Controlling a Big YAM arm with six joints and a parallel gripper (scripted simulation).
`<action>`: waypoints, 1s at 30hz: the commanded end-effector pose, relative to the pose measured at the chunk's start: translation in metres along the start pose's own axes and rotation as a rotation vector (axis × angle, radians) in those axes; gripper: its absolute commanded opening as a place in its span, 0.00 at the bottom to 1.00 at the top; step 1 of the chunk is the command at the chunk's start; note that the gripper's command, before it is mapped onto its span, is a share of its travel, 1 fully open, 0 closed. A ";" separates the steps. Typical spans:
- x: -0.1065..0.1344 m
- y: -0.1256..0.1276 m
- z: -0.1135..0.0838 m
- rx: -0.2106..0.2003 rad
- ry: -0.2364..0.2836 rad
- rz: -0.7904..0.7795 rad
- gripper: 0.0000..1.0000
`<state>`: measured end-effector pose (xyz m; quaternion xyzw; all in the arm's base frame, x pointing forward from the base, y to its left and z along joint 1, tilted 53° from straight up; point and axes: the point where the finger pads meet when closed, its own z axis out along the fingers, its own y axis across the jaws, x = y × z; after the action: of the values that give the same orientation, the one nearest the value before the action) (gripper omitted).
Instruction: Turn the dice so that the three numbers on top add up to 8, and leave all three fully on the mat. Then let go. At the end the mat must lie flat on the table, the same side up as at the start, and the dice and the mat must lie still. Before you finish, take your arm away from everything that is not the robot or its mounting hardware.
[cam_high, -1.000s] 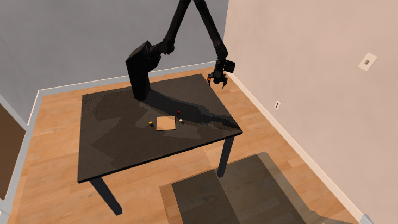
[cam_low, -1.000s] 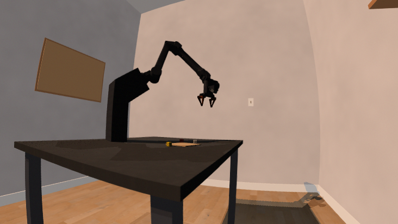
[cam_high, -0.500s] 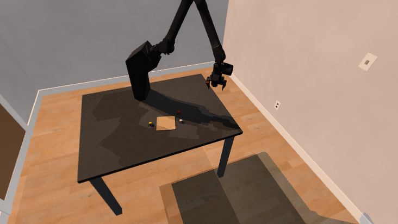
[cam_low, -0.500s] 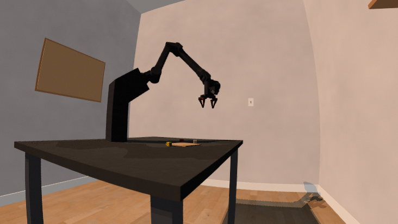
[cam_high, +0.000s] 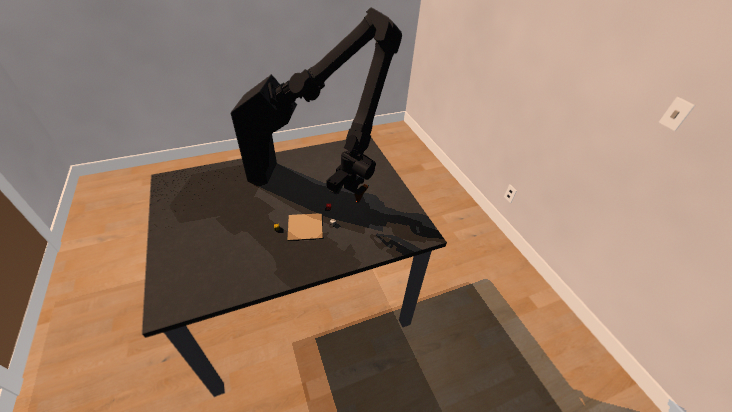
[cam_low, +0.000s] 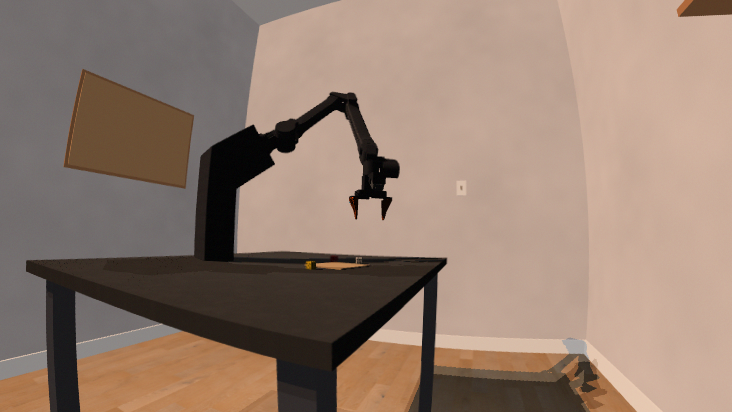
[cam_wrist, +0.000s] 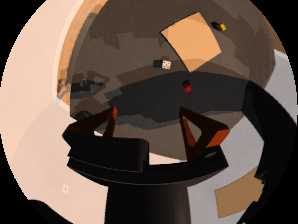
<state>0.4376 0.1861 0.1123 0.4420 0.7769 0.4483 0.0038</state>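
A tan square mat (cam_high: 305, 226) (cam_low: 338, 265) (cam_wrist: 193, 42) lies flat on the dark table (cam_high: 215, 266) (cam_low: 256, 296). All three dice lie on the table off the mat. A yellow die (cam_high: 276, 226) (cam_low: 309, 264) (cam_wrist: 222, 26) sits just left of it. A white die (cam_high: 332, 222) (cam_low: 358, 259) (cam_wrist: 166, 64) sits by its right edge. A red die (cam_high: 328, 206) (cam_low: 333, 256) (cam_wrist: 188, 87) sits behind its far right corner. My gripper (cam_high: 348, 191) (cam_low: 369, 210) (cam_wrist: 147, 110) is open and empty, well above the table, right of and behind the red die.
The arm's black base column (cam_high: 256, 138) (cam_low: 217, 204) stands at the back of the table. The table's right edge (cam_high: 409, 204) is near the gripper. A wall runs close behind on the right.
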 end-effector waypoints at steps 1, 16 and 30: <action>-0.048 -0.041 0.001 -0.010 -0.034 0.140 1.00; -0.042 -0.055 0.010 0.016 -0.011 0.147 1.00; -0.045 -0.043 0.019 -0.007 -0.019 -0.124 1.00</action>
<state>0.4411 0.1521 0.0533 0.4348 0.7819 0.4462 0.0228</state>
